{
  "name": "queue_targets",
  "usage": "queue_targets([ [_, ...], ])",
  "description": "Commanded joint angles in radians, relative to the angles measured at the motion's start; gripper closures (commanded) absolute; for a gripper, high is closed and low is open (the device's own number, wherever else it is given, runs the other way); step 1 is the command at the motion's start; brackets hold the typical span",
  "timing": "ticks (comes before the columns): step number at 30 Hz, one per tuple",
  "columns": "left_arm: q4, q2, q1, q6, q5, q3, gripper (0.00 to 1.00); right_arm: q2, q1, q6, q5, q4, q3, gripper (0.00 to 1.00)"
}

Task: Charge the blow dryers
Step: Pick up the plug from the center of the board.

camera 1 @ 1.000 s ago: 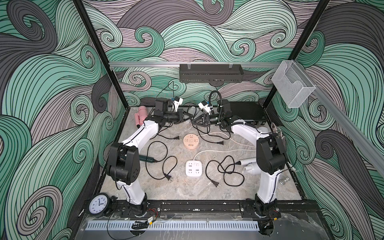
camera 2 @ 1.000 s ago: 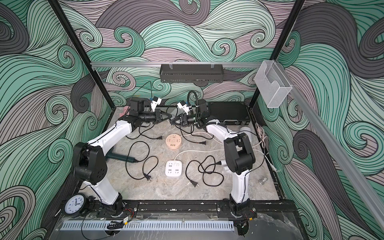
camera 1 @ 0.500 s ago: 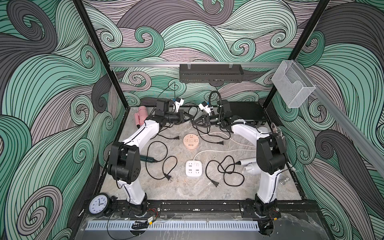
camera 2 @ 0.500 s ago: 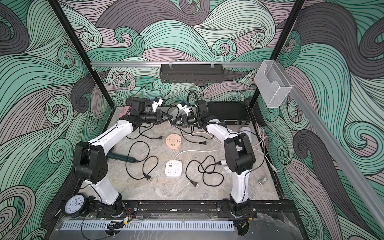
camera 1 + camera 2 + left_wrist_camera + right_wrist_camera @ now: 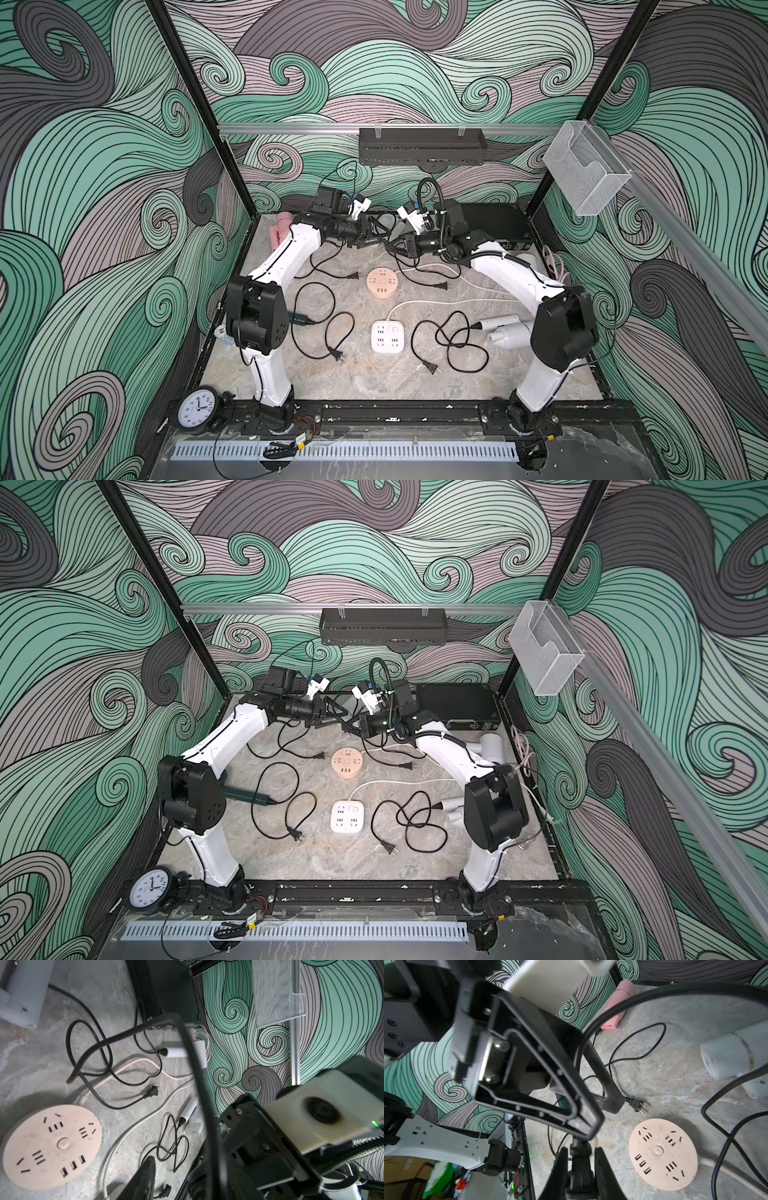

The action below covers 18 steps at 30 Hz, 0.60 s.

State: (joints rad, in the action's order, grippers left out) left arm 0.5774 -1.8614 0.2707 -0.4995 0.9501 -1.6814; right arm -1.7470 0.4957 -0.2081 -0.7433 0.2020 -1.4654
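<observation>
1. While both arms reach toward the far middle of the counter [image 5: 374,386], the left tool [image 5: 371,237] and right tool [image 5: 580,1151] meet nearly tip to tip, just short of the far edge.
2. Right tool: fingers clamped on a black cord [image 5: 579,1169], at its thick sleeve. Left tool: fingers apart, with that cord rising between them. I cannot tell whether it touches them.
3. Surroundings:
   - The far white dryer [image 5: 392,222] lies just behind both tools.
   - The pink dryer [image 5: 279,232] is at the far left corner.
   - The corner white dryer [image 5: 490,746] is at the far right corner, beside a black case [image 5: 457,704].
   - The near white dryer [image 5: 509,330] is at the right edge, partly hidden by the right arm's elbow.
   - The dark green dryer [image 5: 243,793] is at the left edge, partly behind the left elbow.
4. The peach hub [image 5: 382,284] sits mid-counter, with the white socket block [image 5: 387,336] nearer the front edge. Four plugs [image 5: 337,354] lie loose on the counter, apart from both.
5. Only the right wrist view resolves the clamp on the cord. The top views show just a dark tangle there.
6. Containers: the wire mesh holder [image 5: 582,174] hangs on the right rail, and the wall pattern shows through it. The black tray [image 5: 422,145] hangs on the back rail, its inside hidden.
</observation>
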Motion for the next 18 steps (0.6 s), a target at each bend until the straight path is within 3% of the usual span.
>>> queue_targets([
  [1, 0.147, -0.023, 0.002, 0.041, 0.055, -0.026, 0.48, 0.052, 0.02, 0.096, 0.162, -0.044, 0.06, 0.93],
  [7, 0.071, -0.005, 0.007, -0.027, 0.11, 0.007, 0.51, 0.058, 0.056, 0.153, 0.254, -0.013, 0.06, 0.93],
  [11, 0.136, -0.031, 0.007, -0.009, 0.135, -0.03, 0.6, 0.057, 0.072, 0.16, 0.31, -0.012, 0.069, 0.93],
  [18, 0.154, -0.053, 0.018, -0.003, 0.153, -0.024, 0.6, 0.072, 0.092, 0.173, 0.349, -0.053, 0.094, 0.93],
])
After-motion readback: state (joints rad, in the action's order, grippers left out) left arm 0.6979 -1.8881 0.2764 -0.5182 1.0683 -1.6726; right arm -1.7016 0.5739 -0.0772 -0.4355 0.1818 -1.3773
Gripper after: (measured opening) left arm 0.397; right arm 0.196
